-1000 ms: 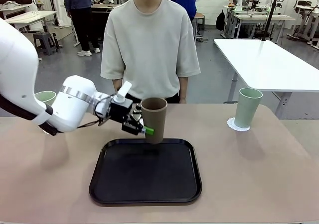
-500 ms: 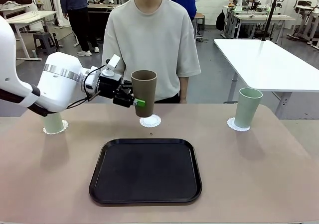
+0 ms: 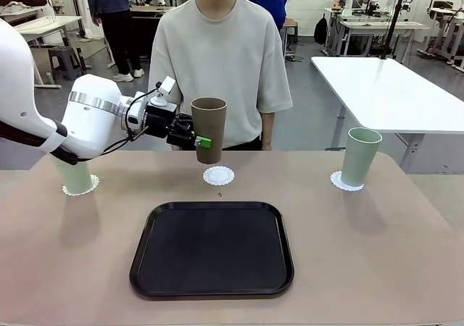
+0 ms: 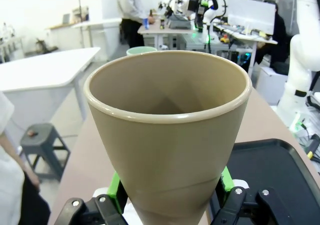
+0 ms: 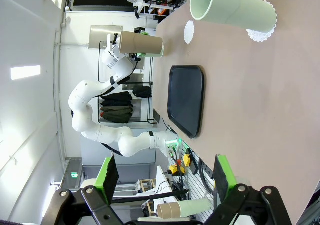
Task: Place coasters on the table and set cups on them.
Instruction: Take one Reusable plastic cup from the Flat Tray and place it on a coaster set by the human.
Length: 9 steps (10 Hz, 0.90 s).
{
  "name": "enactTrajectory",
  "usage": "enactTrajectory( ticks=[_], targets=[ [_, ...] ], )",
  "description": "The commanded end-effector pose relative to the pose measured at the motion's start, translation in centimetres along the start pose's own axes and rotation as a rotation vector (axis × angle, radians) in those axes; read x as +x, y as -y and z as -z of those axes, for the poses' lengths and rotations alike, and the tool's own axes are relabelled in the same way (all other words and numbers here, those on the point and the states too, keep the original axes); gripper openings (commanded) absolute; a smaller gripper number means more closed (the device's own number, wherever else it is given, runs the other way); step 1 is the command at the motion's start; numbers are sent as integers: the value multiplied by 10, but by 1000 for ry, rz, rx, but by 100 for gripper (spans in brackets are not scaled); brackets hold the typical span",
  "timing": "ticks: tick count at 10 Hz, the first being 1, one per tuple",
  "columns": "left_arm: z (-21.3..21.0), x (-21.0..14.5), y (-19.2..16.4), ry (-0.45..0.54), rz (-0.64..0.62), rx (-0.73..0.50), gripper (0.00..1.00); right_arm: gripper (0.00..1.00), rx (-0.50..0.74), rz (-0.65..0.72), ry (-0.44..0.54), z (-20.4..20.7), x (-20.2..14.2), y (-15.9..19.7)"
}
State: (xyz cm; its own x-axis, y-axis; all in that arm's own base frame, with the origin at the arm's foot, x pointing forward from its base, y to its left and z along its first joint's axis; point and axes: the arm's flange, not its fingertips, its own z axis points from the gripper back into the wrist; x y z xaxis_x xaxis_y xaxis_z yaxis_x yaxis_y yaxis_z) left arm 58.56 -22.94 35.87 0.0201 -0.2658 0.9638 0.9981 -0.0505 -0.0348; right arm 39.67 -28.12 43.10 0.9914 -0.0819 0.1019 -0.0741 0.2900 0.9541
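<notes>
Hovering brown cup [image 3: 209, 128], visibly empty

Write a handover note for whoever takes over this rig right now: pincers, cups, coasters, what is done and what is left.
Left pincer: shut on the brown cup, held upright in the air above the middle coaster.
Right pincer: open, holding nothing.
Right green cup stands on its coaster; left green cup stands on its coaster.
Black tray has nothing on it.
Done: three coasters laid on the table, two cups set.
Left: lower the brown cup onto the middle coaster and release.
</notes>
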Motion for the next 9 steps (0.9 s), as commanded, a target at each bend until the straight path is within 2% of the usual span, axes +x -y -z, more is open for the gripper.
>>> enactTrajectory(
  ticks=[1,3,4,5,6,9],
  targets=[
    [0,4,8,0,18,-15,0,100,-2,-4,7,1,1,-1],
    [0,4,8,0,18,-15,0,100,-2,-4,7,1,1,-1],
    [2,2,1,1,3,-4,84,100,-2,-4,7,1,1,-1],
    [7,-1,-31,-1,-5,-51,84,100,-2,-4,7,1,1,-1],
    [16,-5,-45,11,3,-54,84,100,-2,-4,7,1,1,-1],
    [19,-19,-66,12,-12,-68,84,100,-2,-4,7,1,1,-1]
  ],
)
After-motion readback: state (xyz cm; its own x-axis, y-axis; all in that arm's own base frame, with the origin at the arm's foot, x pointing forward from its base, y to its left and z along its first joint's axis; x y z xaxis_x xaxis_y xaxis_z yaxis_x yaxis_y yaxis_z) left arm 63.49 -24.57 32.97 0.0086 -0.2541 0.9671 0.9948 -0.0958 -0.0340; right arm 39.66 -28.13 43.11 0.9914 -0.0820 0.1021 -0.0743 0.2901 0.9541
